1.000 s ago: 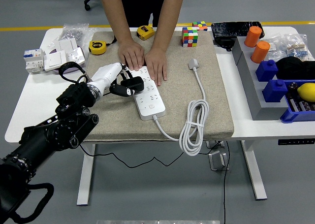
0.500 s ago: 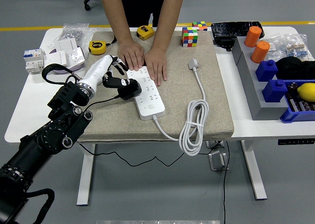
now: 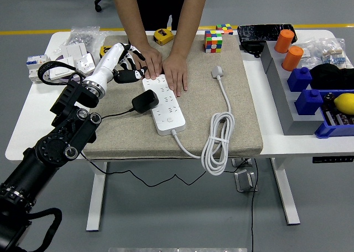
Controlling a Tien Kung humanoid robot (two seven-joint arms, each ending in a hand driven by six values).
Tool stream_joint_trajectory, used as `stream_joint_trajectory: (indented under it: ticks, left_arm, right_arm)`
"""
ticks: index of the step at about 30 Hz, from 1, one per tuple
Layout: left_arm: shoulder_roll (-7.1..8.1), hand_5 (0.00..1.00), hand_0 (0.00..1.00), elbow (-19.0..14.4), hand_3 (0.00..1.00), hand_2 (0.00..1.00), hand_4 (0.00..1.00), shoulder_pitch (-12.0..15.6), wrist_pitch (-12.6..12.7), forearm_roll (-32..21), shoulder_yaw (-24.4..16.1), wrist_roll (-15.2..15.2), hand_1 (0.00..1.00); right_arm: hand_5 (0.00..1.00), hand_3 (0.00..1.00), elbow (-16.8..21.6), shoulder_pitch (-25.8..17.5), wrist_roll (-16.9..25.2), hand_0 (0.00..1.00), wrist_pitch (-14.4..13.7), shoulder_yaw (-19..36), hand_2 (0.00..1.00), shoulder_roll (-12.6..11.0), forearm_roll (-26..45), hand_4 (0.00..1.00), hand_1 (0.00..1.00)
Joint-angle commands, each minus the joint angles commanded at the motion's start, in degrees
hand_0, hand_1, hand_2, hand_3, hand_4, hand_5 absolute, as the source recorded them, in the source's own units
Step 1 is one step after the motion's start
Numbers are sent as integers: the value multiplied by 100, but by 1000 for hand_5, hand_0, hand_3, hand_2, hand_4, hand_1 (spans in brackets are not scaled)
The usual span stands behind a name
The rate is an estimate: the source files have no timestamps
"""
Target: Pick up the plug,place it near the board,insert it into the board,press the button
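Hovering left hand (image 3: 126, 63) with fingers released; plug (image 3: 145, 101) sits in board (image 3: 164, 103); next, press the button.

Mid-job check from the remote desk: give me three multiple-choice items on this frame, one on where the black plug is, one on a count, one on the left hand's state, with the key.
1. Where is the black plug?
A. on the left side of the white power strip
B. in the blue bin
C. on the floor

2. How many orange cylinders stand at the table's right?
A. one
B. two
C. four

3. What is the robot's left hand holding?
A. the plug
B. a tape measure
C. nothing

Key:
1 A, the plug sits at the strip's left edge, its black cord trailing off to the left.
2 B, two orange cylinders stand on the grey stand.
3 C, the hand is near the strip's far end, apart from the plug, and grasps nothing. A person's hands press flat on the strip's far end.
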Motion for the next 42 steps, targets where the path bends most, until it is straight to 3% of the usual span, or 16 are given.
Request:
stream_joint_trajectory:
  ticks: [4,5,10,11,17,22,24,28,29,33,34,35,42]
  left_arm:
    - [0,211,515,415,532,513,935,-228,-355,-297,97,30,487]
    - [0,419,808,584,849,854,998,-317,-412,-313,163,33,881]
    - [0,419,808,1397,849,854,998,-630,-489,-299,286,29,881]
    - [0,453,884,1547,932,947,998,-668,-490,-291,311,33,961]
    - [0,442,881,1979,925,939,998,-728,-473,-304,670,42,955]
    - [0,442,881,2076,925,939,998,-651,-455,-430,1037,43,955]
    - [0,426,861,2096,876,893,998,-623,-410,-449,1176,39,922]
    - [0,426,861,2141,876,893,998,-609,-272,-448,1427,25,922]
    - [0,378,801,2150,800,812,998,-607,-203,-435,1491,15,856]
    - [0,378,801,2171,800,812,998,-610,13,-336,1632,-17,856]
    - [0,378,801,2162,800,812,998,-603,30,-319,1649,-23,856]
    - [0,331,747,2153,737,744,998,-597,32,-318,1656,-25,788]
    - [0,345,738,1614,732,737,998,-383,55,-350,1571,-46,776]
  right_arm:
    - [901,854,0,34,7,965,17,-58,854,-9,26,998,909]
    - [903,855,0,49,8,964,21,-78,855,-16,35,998,909]
    - [903,855,0,88,2,964,33,-142,855,-47,46,998,909]
    - [902,854,0,90,-2,963,34,-147,852,-51,42,998,909]
    - [902,855,0,77,-24,963,41,-147,851,-53,18,998,909]
    - [902,855,0,87,-25,963,45,-150,851,-56,6,998,909]
    - [901,854,0,102,-18,959,48,-162,851,-59,11,998,908]
    - [901,854,0,129,-11,959,52,-189,851,-69,14,998,908]
    - [901,854,0,134,-12,958,53,-193,850,-71,10,998,906]
    - [901,854,0,124,-18,958,53,-189,850,-71,-5,998,906]
    - [901,854,0,119,-19,958,54,-185,850,-70,-9,998,906]
    - [900,854,0,116,-18,956,54,-186,848,-69,-8,998,905]
    - [900,853,0,75,-25,956,46,-136,848,-54,-40,998,904]
